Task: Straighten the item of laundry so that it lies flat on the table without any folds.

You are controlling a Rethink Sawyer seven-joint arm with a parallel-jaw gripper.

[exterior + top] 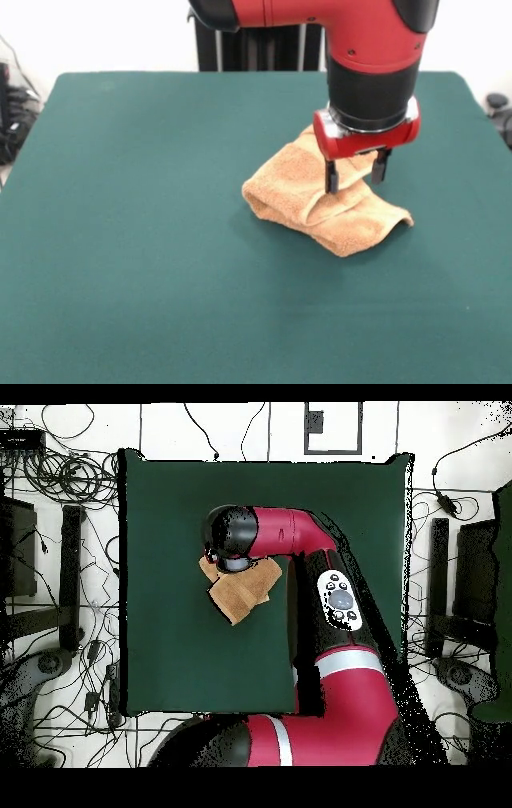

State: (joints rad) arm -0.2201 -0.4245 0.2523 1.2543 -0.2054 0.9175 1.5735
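Observation:
The tan-orange towel lies crumpled and folded over on itself on the green table, right of centre in the front view. My gripper hangs straight down over the towel's upper part, its two black fingers spread open and their tips down at the cloth, astride a raised fold. Nothing is lifted. In the overhead view the towel shows as a small bunched shape on the table, partly under the arm's black wrist, which hides the fingers. No tag shows.
The red arm reaches from the bottom of the overhead view across the table's right part. Cables and stands lie on the floor round the table. The table's edges are far from the towel on all sides.

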